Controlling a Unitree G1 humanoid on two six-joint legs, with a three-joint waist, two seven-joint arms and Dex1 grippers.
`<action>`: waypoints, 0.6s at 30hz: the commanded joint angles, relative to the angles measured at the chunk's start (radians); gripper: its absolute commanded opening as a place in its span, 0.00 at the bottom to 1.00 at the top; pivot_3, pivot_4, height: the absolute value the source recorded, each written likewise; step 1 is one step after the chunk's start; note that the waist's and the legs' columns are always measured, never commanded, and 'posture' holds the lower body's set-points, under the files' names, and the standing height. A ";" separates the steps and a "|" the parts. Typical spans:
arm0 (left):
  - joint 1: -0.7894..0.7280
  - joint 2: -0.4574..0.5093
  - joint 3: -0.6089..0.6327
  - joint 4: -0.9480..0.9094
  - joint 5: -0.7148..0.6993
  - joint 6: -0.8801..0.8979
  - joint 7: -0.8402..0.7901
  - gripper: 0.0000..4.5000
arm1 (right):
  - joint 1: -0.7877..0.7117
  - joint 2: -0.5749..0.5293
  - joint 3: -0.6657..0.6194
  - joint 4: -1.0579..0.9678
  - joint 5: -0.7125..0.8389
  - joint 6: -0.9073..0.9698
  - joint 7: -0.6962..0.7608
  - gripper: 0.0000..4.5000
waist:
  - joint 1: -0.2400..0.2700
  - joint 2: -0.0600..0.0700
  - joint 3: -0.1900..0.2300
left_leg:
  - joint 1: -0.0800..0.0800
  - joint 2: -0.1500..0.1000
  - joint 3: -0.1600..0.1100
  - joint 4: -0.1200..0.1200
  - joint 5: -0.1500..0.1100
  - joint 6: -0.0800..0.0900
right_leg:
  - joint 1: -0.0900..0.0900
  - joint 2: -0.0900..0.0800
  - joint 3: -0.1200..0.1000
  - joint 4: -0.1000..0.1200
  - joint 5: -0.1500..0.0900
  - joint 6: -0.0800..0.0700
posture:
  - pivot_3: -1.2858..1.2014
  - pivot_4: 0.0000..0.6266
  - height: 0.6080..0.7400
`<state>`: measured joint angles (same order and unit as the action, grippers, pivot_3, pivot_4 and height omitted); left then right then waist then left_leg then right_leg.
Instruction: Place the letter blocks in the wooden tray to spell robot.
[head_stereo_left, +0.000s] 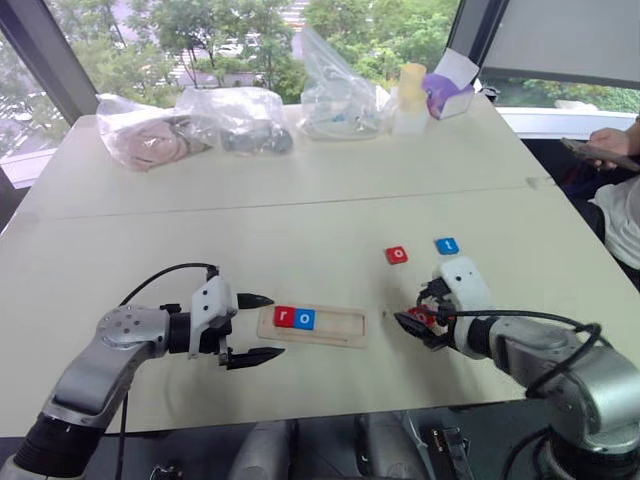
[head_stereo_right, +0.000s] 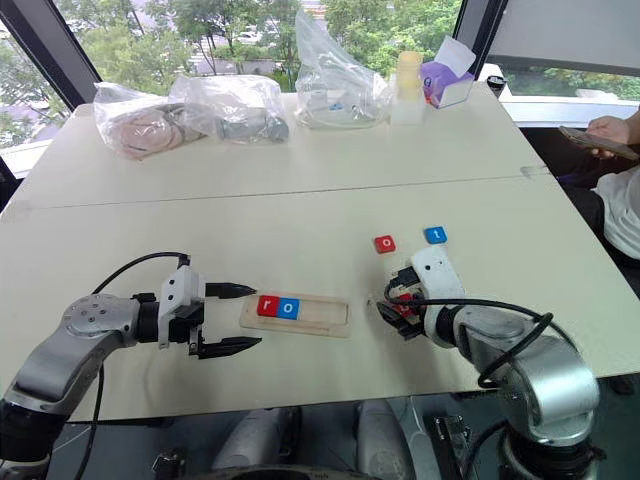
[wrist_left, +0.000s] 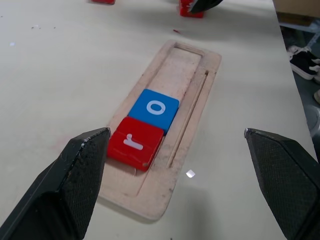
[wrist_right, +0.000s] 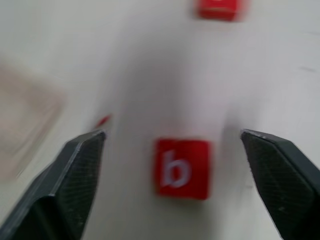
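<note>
The wooden tray (head_stereo_left: 338, 328) lies near the table's front edge, with a red r block (head_stereo_left: 284, 317) and a blue o block (head_stereo_left: 305, 319) side by side at its left end. My left gripper (head_stereo_left: 277, 325) is open just left of the tray, pointing at that end, and holds nothing. In the right wrist view a red b block (wrist_right: 181, 168) lies flat on the table between the fingers of my open right gripper (wrist_right: 172, 132), touching neither. That gripper is right of the tray. Behind it lie a red o block (head_stereo_left: 397, 255) and a blue t block (head_stereo_left: 446, 245).
Clear plastic bags (head_stereo_left: 240, 120) of items, a pale bottle (head_stereo_left: 411, 95) and a purple tissue box (head_stereo_left: 447, 92) stand along the table's far edge. A person's arm (head_stereo_left: 612, 150) with a phone is at the right side of the table.
</note>
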<state>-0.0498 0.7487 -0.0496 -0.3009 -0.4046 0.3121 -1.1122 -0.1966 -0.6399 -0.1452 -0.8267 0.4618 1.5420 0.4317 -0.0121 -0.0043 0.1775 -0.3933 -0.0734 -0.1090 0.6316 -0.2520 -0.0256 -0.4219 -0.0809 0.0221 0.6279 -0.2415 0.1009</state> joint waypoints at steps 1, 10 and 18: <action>0.009 0.009 0.019 -0.036 -0.008 -0.011 0.003 1.00 | 0.048 -0.234 0.013 0.099 -0.001 -0.418 0.336 0.99 | 0.002 -0.001 0.001 | 0.000 0.000 0.000 0.000 0.000 0.000 | 0.001 0.000 -0.001 0.000 0.000 0.001 | 0.52 0.24 1.00; 0.059 0.025 0.049 -0.089 -0.019 0.002 0.022 1.00 | 0.009 -0.429 0.226 0.613 -0.227 -1.220 0.786 0.99 | -0.004 -0.003 0.002 | 0.003 0.001 0.000 0.000 -0.001 0.001 | 0.008 0.000 -0.002 -0.008 0.001 0.002 | 0.52 0.24 1.00; 0.097 0.031 0.070 -0.123 -0.020 0.009 0.040 1.00 | -0.160 -0.325 0.345 0.918 -0.336 -1.450 0.870 0.99 | 0.003 -0.003 0.003 | 0.003 0.001 -0.002 0.000 -0.001 0.001 | 0.008 0.000 -0.002 -0.008 0.001 0.000 | 0.52 0.24 1.00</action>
<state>0.0447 0.7671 -0.0060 -0.3948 -0.4069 0.3239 -1.0769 -0.3393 -0.9677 0.1947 0.0646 0.1403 0.1267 1.2882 -0.0094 -0.0069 0.1803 -0.3906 -0.0726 -0.1106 0.6314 -0.2526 -0.0247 -0.4143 -0.0812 0.0198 0.6201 -0.2404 0.1017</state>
